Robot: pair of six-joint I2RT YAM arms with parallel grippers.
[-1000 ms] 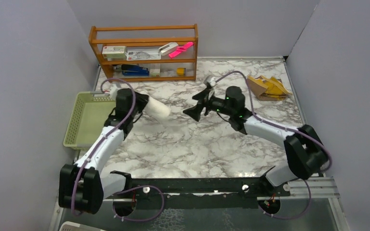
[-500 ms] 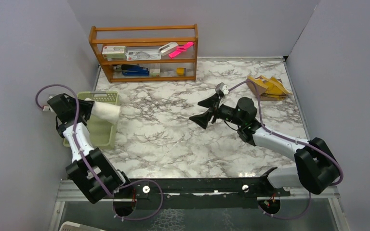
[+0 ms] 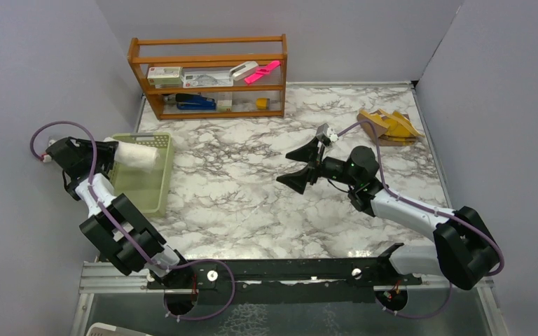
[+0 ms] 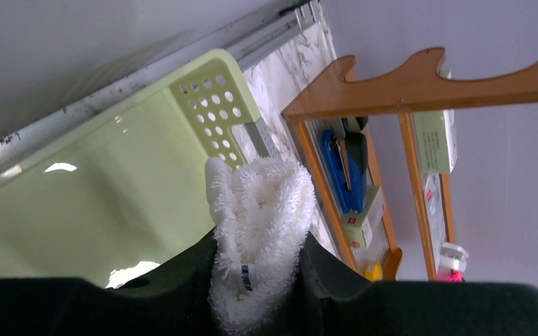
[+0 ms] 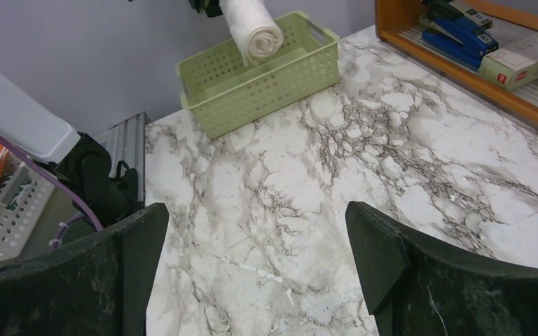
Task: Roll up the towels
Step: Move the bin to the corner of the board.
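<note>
The rolled white towel point(image 3: 134, 155) is clamped in the left gripper point(image 4: 256, 290) and held above the basket point(image 3: 140, 196) at nine o'clock, apparently so that it may be dropped in as a finished roll; the right gripper point(image 3: 301, 166) is spread wide and empty near centre, seemingly readied for the yellow towel point(image 3: 389, 126) lying crumpled at two o'clock. Two towels, two baskets and two grippers are counted

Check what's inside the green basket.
Nothing shows on the basket floor; the left gripper holds the rolled white towel above it. The patch behind the towel and gripper is covered.
</note>
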